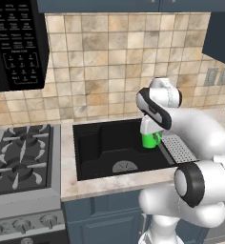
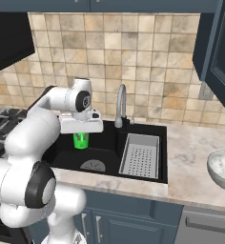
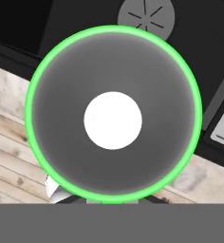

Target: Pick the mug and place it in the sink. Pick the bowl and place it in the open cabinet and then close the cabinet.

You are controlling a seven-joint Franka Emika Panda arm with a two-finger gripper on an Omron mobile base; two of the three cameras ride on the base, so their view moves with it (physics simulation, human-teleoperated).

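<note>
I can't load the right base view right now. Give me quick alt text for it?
The white arm reaches from the lower left over the black sink, its gripper holding the green mug above the basin, left of the tap and grey tray. The marbled bowl sits on the counter at far right.

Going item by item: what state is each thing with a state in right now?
mug: upright, held under the gripper, over the sink basin
gripper: shut on the mug
sink: holds a grey tray at its right
bowl: upright on the counter right of the sink
cabinet: door open
</note>
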